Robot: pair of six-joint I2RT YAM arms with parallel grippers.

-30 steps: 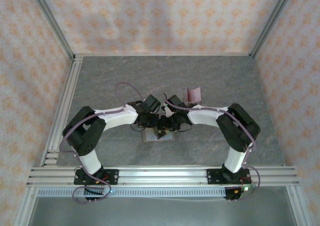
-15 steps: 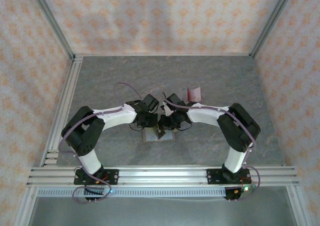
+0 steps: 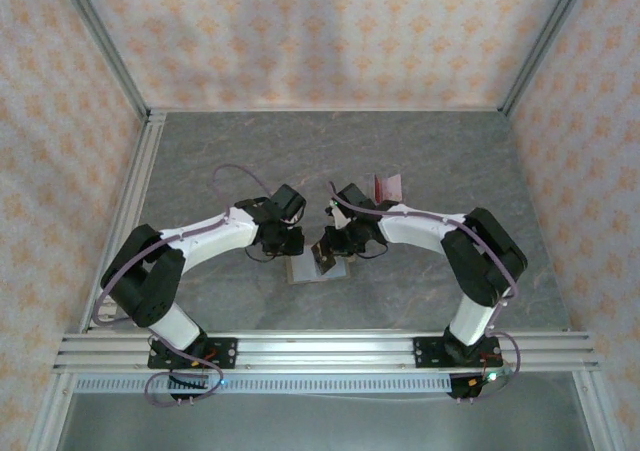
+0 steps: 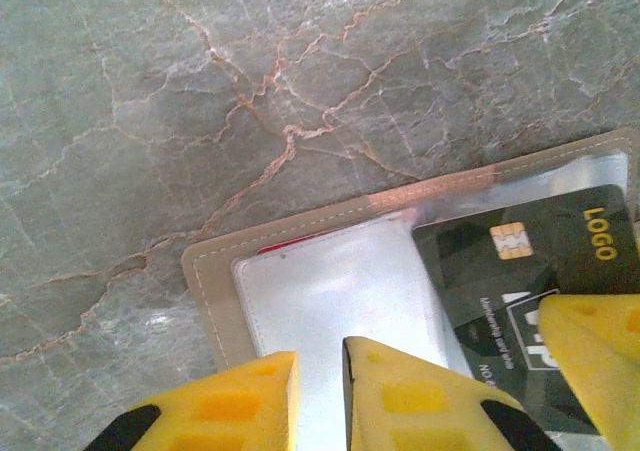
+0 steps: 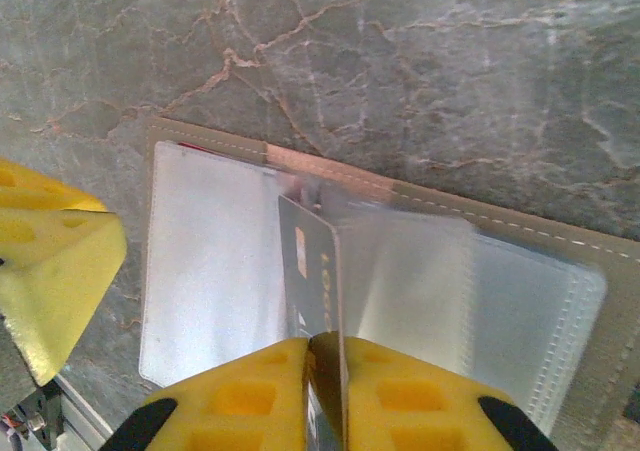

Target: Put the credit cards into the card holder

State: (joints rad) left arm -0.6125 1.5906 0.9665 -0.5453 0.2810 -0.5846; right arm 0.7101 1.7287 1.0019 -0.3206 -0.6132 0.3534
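Right wrist view: 1 dark credit card (image 5: 312, 271) stands on edge over the middle of the open card holder (image 5: 210, 261), one end pinched between the yellow fingers of the right pincer (image 5: 325, 359). Whether the card touches a sleeve I cannot tell. The card holder lies spread flat on the grey veined tabletop (image 5: 450, 61), clear sleeves up inside a tan stitched border, between the 2 arms in the top external view. The left pincer (image 4: 320, 371) hovers over the holder's left sleeve, its fingers a narrow slit apart with nothing between them. The card's chip and gold LOGO face the left wrist camera. Other maroon cards (image 3: 388, 185) stand on the tabletop far and right of both pincers, apart from the holder.
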